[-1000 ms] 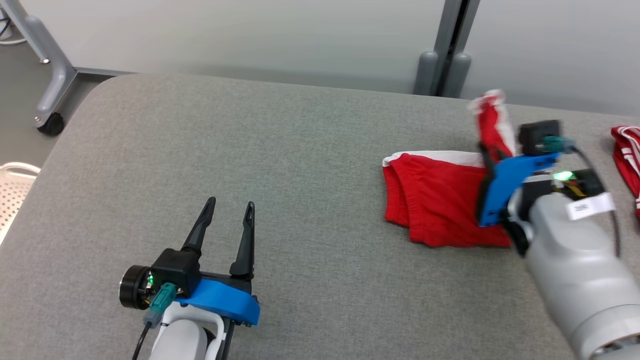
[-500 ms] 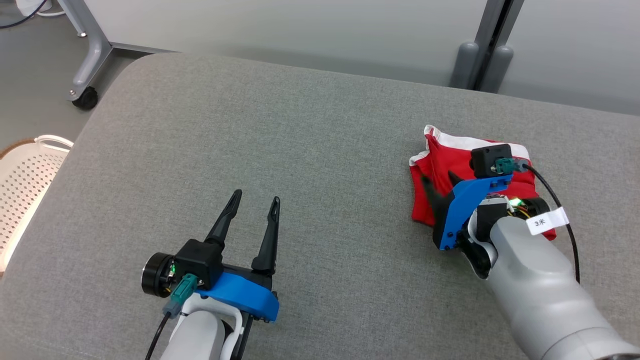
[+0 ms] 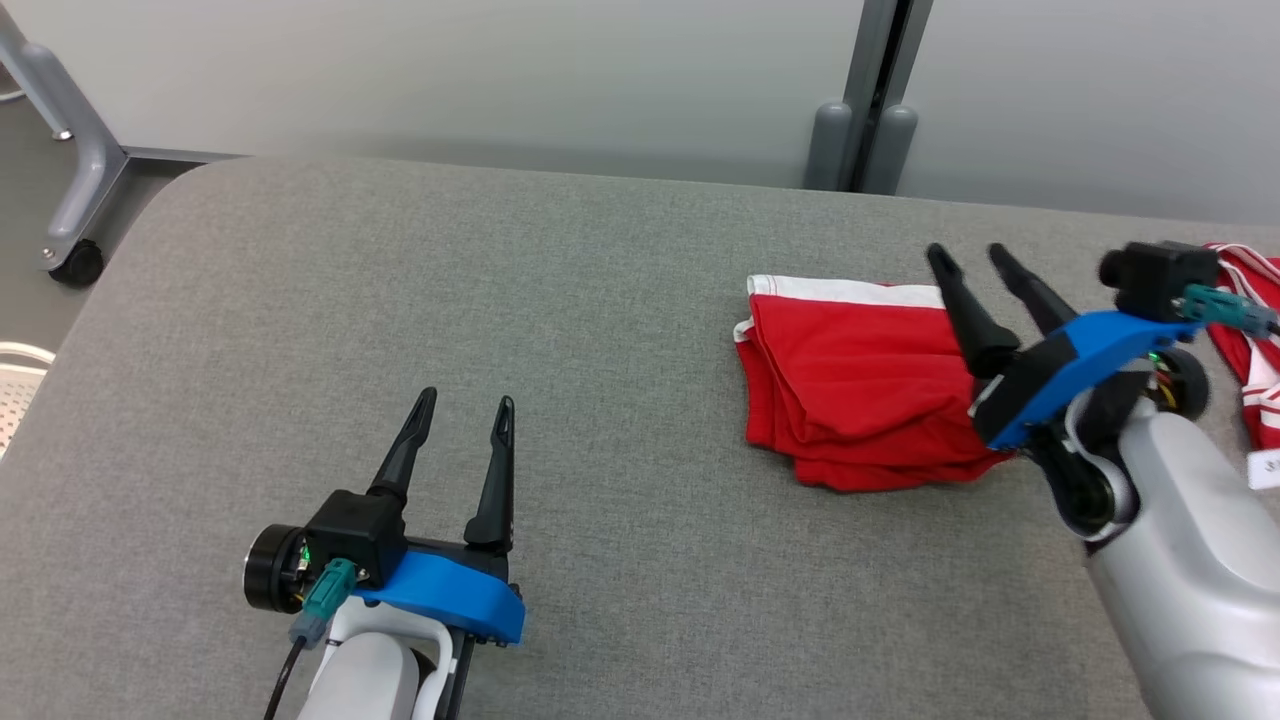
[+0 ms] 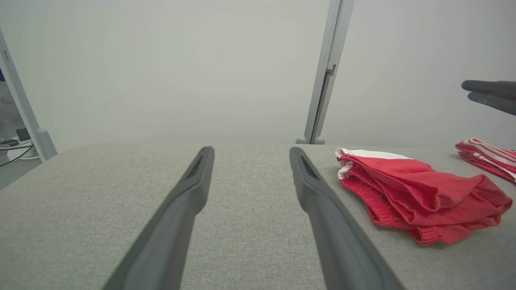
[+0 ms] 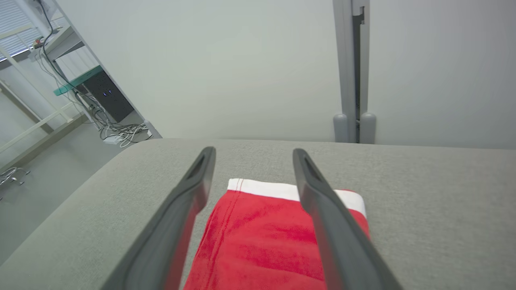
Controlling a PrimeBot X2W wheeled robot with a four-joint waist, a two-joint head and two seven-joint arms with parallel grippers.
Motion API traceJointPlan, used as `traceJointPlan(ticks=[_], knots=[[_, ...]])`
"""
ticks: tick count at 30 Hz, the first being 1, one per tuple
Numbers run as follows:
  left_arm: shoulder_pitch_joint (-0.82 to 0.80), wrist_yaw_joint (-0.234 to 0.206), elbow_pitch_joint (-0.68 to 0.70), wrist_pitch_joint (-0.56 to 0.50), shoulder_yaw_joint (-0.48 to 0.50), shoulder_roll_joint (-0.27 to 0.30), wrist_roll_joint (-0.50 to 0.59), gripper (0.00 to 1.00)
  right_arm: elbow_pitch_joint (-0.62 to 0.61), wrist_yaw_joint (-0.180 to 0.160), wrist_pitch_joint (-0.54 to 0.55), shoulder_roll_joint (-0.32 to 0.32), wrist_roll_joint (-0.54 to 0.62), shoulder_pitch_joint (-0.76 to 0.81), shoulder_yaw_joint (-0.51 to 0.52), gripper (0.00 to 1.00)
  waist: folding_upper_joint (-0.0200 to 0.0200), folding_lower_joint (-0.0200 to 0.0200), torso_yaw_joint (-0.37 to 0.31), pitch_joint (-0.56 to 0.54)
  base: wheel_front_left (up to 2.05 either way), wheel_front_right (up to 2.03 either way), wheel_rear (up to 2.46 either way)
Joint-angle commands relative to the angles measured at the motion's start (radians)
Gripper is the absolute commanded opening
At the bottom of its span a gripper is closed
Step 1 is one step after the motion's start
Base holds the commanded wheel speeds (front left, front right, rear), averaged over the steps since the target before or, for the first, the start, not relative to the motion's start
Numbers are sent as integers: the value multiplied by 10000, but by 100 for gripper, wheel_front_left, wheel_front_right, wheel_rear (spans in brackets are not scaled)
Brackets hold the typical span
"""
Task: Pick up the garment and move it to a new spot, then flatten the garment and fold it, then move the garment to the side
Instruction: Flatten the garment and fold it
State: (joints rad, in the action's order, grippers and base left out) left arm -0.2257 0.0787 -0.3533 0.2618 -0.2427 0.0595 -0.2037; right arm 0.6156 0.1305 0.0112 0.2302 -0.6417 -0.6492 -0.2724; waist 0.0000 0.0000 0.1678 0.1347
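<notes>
So the folded red garment (image 3: 850,380) is lying flat on the grey fabric-covered counter (image 3: 600,300), over on the right half, with its white band along the far edge. It looks like a few stacked layers, and the near edges are a bit uneven.

The right gripper (image 3: 966,252) is up over the garment's right side with its fingers spread apart and nothing between them. From the right wrist view the cloth sits underneath, not pinched at all. The left gripper (image 3: 466,400) is down at the near left, also spread wide and empty, well apart from the garment, with only bare counter in front of it.

Other stuff around: a second red piece with white stripes (image 3: 1240,350) lies at the far right edge of the counter, just beyond the right arm's wrist and near the folded garment without touching it. Behind the counter there's a grey upright post (image 3: 870,100) against a pale wall. Off the left end there's a grey frame leg on a caster (image 3: 75,180), plus the rim of a white perforated basket (image 3: 10,390) on the floor.
</notes>
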Motion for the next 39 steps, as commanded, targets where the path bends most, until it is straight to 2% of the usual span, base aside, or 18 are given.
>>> traceJointPlan(ticks=[1,4,8,14,18,25,39], knots=[[137,-8,12,40,12,37,26,100,-125,6,-106,202,383,364,361,100,0,0,-134,-106,0,0,0],[147,38,-40,40,9,14,30,100,-312,6,-443,559,1343,1060,1383,100,0,0,-240,-204,0,0,0],[258,25,-108,40,111,5,-18,100,-856,6,-1045,429,2834,2102,2583,100,0,0,-470,-391,0,0,0],[655,-79,-63,40,532,139,-72,100,-2226,4,-1350,-598,4106,3741,3678,100,0,0,-1016,-747,0,0,0],[1136,-196,127,40,933,298,-149,100,-3211,6,-1352,-1179,4217,4608,3790,100,0,0,-1494,-996,0,0,0],[2129,-365,585,40,1458,448,-69,100,-4210,6,-1063,-1478,4118,5680,3445,100,0,0,-1998,-1372,0,0,0],[2501,-325,442,40,1830,396,-109,100,-4224,6,-823,-1620,4010,6185,3140,100,0,0,-2060,-1609,0,0,0]])
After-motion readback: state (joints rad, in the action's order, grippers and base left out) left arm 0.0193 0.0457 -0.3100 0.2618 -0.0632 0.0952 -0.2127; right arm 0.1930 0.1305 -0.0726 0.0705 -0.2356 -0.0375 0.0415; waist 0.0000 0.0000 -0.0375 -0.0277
